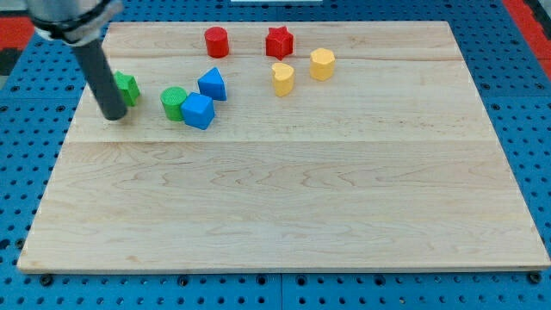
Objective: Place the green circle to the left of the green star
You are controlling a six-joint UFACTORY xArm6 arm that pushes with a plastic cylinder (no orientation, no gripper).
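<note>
The wooden board (284, 215) fills most of the view and lies flat on a blue pegboard surround (516, 52); you have its whole lower half unoccupied, since every block sits in a band near the view's top.

The arm's dark rod descends from the view's top left corner, and my tip (114, 116) rests on the board. There are no jaws on this rig, only the plain rod, so nothing can be clamped and you must slide every block.

The green star (126, 89) sits touching or just beside the rod, at about 1 o'clock from my tip; the rod hides part of its left side, so I cannot tell its exact outline. The green circle (174, 102) stands near, at 3 o'clock from my tip, on the star's right. It therefore lies on the wrong side for the task, which I judge not yet done.

At 4 o'clock from the circle, touching it, is a blue cube-like block (197, 111); a blue triangular block (212, 83) stands at 2 o'clock from the circle. This crowding likely limits your approach from the right.

Farther off, at the top centre, you have the red cylinder (216, 41) and red star (279, 40). Below them sit two yellow blocks, one heart-like (282, 78) and one hexagonal (322, 64), clear of the work.
</note>
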